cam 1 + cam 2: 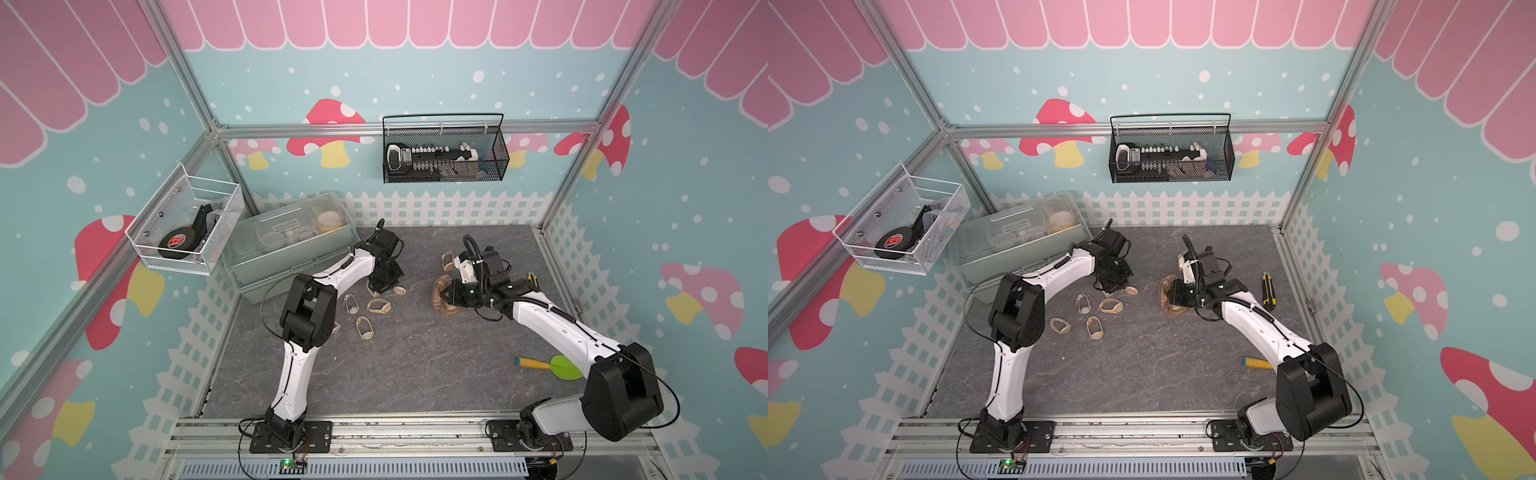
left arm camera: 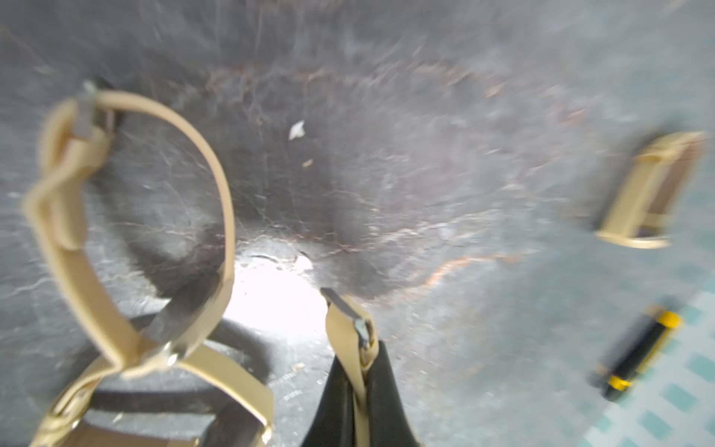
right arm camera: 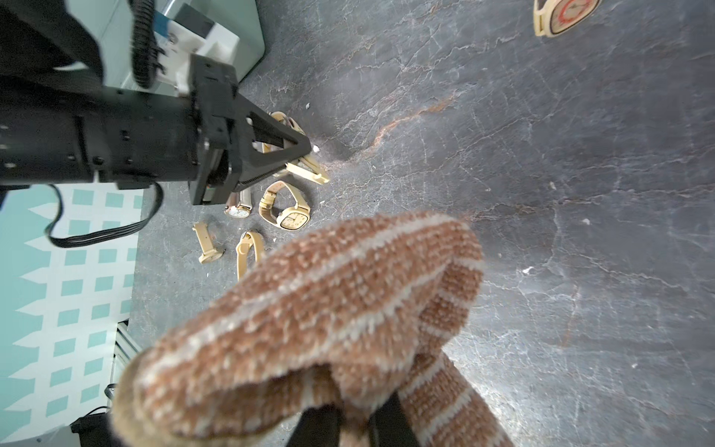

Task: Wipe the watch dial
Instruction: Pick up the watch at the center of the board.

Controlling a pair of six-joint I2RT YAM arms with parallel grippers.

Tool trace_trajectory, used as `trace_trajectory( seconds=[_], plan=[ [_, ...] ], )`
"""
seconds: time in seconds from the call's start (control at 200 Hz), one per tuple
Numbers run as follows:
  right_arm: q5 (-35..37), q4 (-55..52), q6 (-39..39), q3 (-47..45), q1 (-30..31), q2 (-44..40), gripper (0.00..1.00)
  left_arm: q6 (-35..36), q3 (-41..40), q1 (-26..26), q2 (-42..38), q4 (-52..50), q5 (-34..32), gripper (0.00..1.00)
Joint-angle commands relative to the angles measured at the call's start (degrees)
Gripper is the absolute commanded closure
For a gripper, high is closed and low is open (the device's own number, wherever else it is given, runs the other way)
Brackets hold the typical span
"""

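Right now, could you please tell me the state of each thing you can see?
Held watch: pinched by its strap.
Cloth: folded, gripped.
Left gripper: shut on the held watch.
Right gripper: shut on the cloth.
Other watches: lying loose on the table, straps looped.
Box: lid shut.
Knife: lying flat on the table.

Loose watches (image 1: 378, 306) and the clear bin (image 1: 259, 276) crowd the far left, while the near middle of the mat (image 1: 415, 365) lies open.
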Motion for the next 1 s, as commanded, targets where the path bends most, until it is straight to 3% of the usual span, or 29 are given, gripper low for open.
trace_trajectory(
  seconds=[0.0, 0.3, 0.655, 0.996],
  plan=[
    [-2.3, 2.2, 2.0, 3.5, -0.1, 1.9, 1.00, -5.8, -2.8, 1.0, -5.8, 7.3, -0.2, 1.00],
    [-4.8, 4.8, 5.2, 8.8, 0.5, 7.4, 1.00, -20.6, -16.8, 2.5, -15.7, 29.4, 1.0, 1.00],
    [-7.2, 6.9, 7.1, 16.3, 3.6, 16.0, 1.00, -32.5, -28.4, 2.6, -20.0, 53.3, 1.2, 1.00],
    [-8.3, 8.9, 7.8, 19.8, 5.2, 22.7, 1.00, -32.4, -28.6, 2.6, -20.8, 55.3, 2.9, 1.00]
  ],
)
